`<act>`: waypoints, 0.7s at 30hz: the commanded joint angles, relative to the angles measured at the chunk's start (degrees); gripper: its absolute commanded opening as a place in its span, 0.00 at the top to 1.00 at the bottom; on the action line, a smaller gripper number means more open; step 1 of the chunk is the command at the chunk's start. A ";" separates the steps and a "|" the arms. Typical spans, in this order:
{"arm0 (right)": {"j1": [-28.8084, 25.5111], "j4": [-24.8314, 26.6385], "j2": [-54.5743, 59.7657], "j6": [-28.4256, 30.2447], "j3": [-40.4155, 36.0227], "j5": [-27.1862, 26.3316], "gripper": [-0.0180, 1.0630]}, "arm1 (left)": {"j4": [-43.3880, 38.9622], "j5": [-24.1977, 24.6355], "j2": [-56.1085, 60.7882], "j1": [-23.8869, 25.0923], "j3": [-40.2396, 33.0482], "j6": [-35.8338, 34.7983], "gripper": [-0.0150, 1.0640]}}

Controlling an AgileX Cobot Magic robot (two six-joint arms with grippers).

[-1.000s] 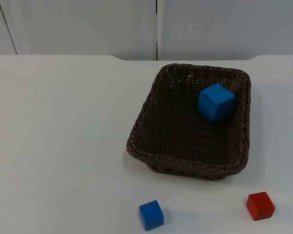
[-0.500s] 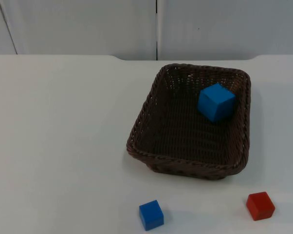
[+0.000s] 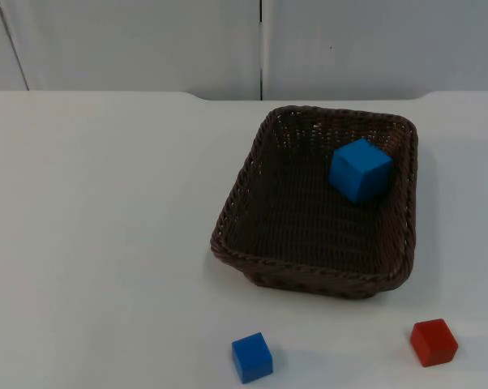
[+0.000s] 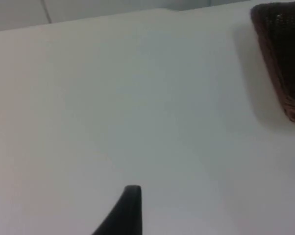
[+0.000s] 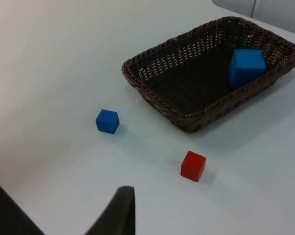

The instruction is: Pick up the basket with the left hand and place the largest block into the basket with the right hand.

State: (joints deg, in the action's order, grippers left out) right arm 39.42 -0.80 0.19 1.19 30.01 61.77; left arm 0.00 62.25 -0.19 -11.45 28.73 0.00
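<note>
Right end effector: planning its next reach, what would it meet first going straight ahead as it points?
Probably bare table; the small blue block and red block flank that line, though depth is unclear.

The basket (image 3: 317,275) is a dark brown weave, its walls an open lattice with pale specks of light showing through near the rim. Inside it sits the large block (image 3: 360,169), a bright mid blue, plain on every face. The small blue block (image 3: 252,356) out on the near surface (image 3: 98,243) is a slightly deeper blue. To its right the red block (image 3: 434,342) is a flat, saturated red. The surface is plain white, and the partition wall (image 3: 147,44) behind is pale grey.
</note>
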 commanded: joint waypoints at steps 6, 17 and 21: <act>-4.21 -0.06 -0.19 -0.10 -0.46 -0.02 0.01 | 0.00 -0.79 0.19 8.28 -0.22 0.00 0.01; -11.52 -0.06 -0.19 -0.10 -0.46 -0.02 0.01 | 0.00 -0.79 0.19 13.66 -0.22 0.00 0.01; -16.33 -0.06 -0.19 -0.10 -0.46 -0.02 0.01 | 0.00 -0.79 0.19 13.66 -0.22 0.00 0.01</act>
State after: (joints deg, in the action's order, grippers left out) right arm 24.19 -0.80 0.19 1.07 30.01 61.99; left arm 0.00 62.25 -0.19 1.96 28.73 0.00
